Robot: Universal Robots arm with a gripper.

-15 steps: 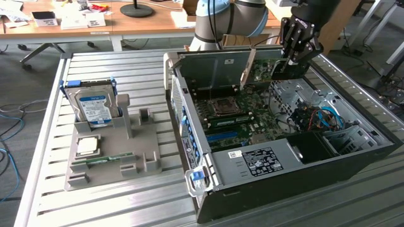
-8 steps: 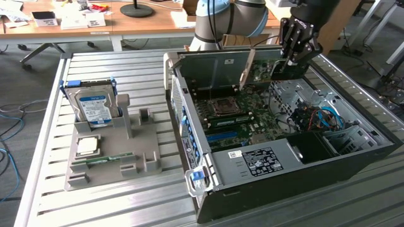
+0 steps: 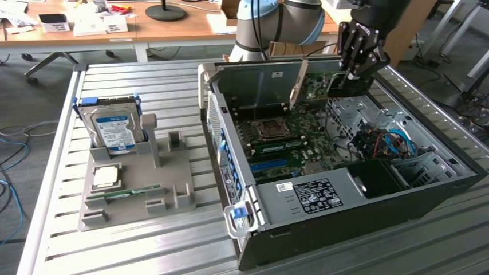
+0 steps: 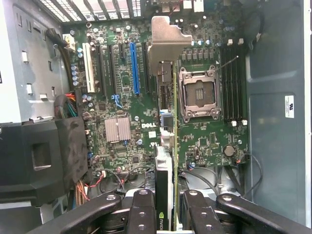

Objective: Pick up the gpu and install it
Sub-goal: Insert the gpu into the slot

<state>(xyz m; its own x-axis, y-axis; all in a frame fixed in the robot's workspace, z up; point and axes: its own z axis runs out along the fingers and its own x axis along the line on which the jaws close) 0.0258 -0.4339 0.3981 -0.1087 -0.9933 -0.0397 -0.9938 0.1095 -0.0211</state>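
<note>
My gripper [image 3: 353, 73] hangs over the far end of the open computer case [image 3: 428, 197] and is shut on the gpu [image 3: 324, 86]. The card is held on edge above the motherboard [image 3: 294, 137], its silver bracket [image 3: 299, 83] pointing toward the case's back wall. In the wrist view the gpu [image 4: 165, 161] appears edge-on between my fingers [image 4: 142, 210], and its metal bracket [image 4: 165, 41] reaches toward the rear slots. The card hovers between the blue expansion slot [image 4: 135, 68] and the processor socket [image 4: 197, 92]; it is not seated in a slot.
A grey parts holder [image 3: 134, 189] on the slatted table, at the exterior view's left, carries a silver hard drive [image 3: 113, 130], a processor [image 3: 105, 176] and a green memory stick [image 3: 126, 195]. Cables [image 3: 390, 143] and a grey power supply [image 3: 321, 195] fill the case's near end.
</note>
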